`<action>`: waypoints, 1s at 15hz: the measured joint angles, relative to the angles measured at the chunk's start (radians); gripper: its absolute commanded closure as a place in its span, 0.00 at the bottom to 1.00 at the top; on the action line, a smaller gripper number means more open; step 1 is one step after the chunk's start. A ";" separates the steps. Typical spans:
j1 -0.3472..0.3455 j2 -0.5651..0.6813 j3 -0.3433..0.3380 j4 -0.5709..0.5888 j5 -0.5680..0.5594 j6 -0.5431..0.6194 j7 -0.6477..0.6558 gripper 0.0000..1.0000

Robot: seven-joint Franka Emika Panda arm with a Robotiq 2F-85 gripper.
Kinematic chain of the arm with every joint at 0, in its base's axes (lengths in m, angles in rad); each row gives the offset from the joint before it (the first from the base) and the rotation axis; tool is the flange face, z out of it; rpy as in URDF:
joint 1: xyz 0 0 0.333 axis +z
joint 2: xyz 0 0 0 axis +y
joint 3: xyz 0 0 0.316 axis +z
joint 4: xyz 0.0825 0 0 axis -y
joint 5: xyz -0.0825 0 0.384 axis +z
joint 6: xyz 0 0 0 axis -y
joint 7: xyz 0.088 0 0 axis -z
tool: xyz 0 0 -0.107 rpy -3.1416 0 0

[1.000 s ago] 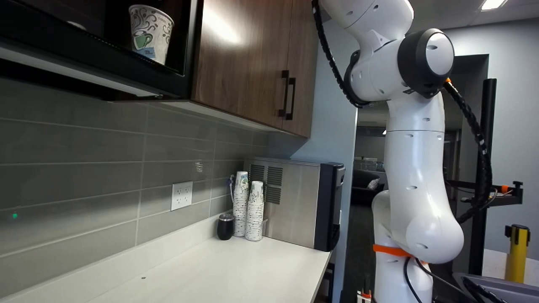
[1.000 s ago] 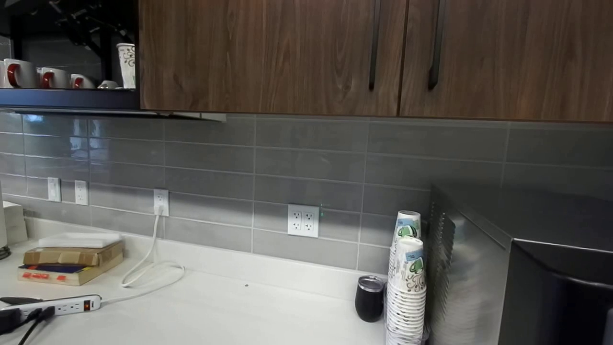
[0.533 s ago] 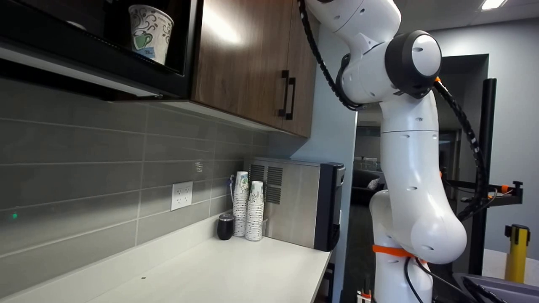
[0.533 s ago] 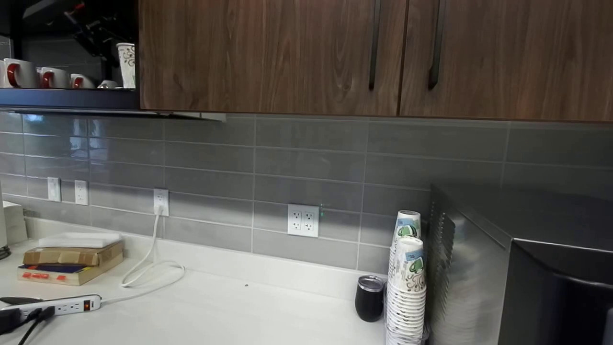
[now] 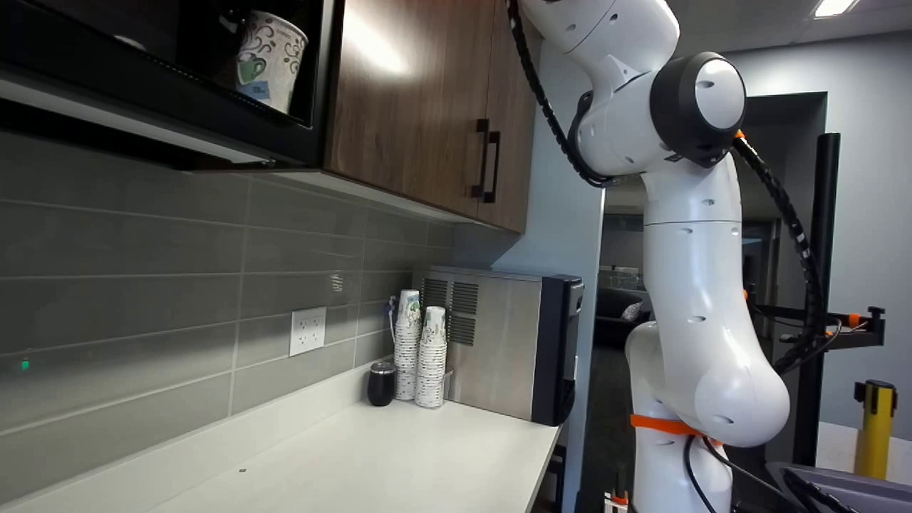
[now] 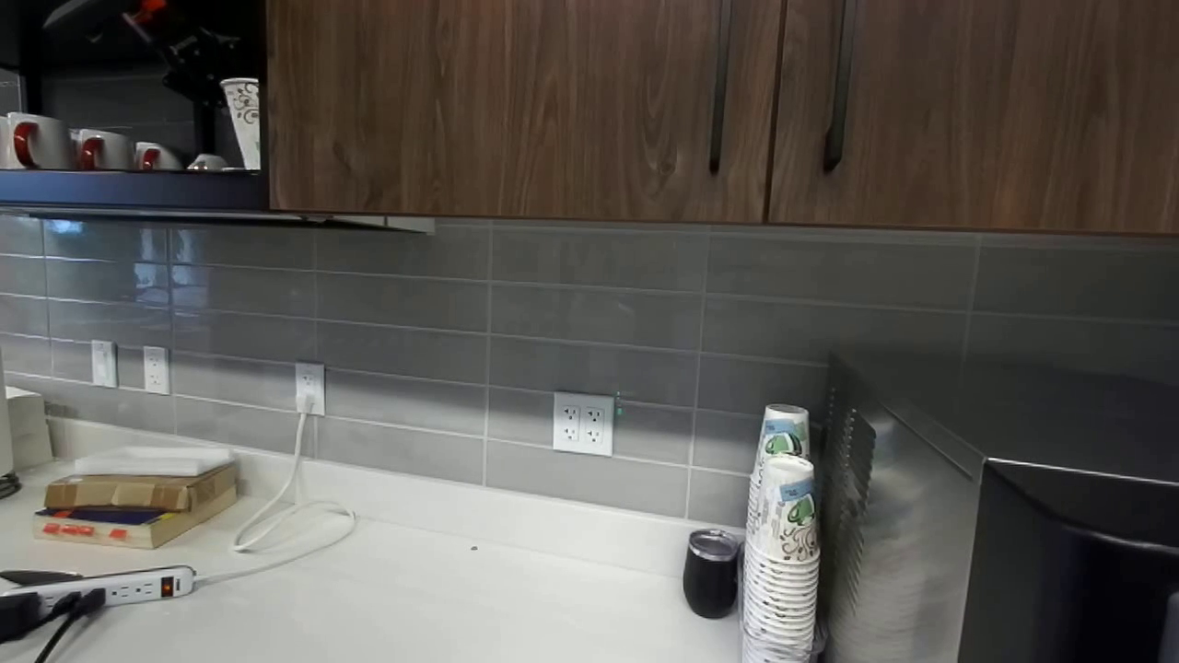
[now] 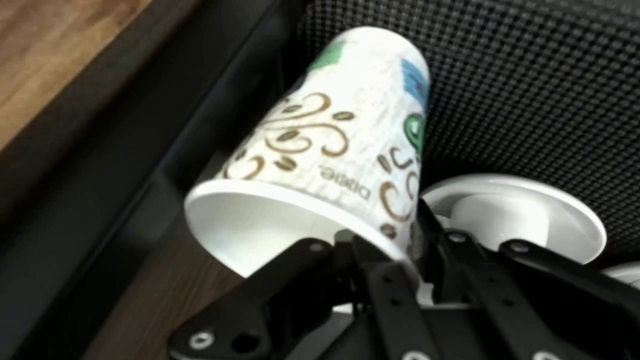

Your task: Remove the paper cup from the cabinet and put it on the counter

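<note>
The paper cup (image 7: 345, 130), white with a brown swirl and green print, stands tilted on the shelf inside the cabinet (image 5: 406, 107). Both exterior views show it near the compartment's side wall (image 5: 271, 71). At its rim, my gripper (image 7: 384, 218) has one finger inside the cup and the other outside, with the wall between them. A narrow gap shows between the jaws; whether both fingers press on the wall cannot be told. Dark gripper linkage (image 6: 198, 69) shows just above the cup. Below lies the off-white counter (image 5: 399, 456).
Beside the paper cup sits a white dish (image 7: 500, 215), close to the outer finger. Mugs (image 6: 41, 143) line the shelf. On the counter are cup stacks (image 5: 431, 363), a black tumbler (image 5: 381, 385), a steel appliance (image 5: 491, 342), a power strip (image 6: 138, 583) and boxes (image 6: 138, 506).
The arm moved toward the cabinet, then almost stopped. Over the last half second the paper cup shifted toward the compartment's side wall and tipped over slightly.
</note>
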 measured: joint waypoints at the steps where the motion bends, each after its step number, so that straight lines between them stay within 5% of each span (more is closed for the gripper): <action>1: 0.000 -0.003 0.000 0.003 0.000 -0.015 0.000 1.00; 10: 0.035 -0.114 0.047 -0.009 0.035 -0.138 0.011 1.00; 15: 0.050 -0.279 0.035 -0.118 0.212 -0.234 0.004 1.00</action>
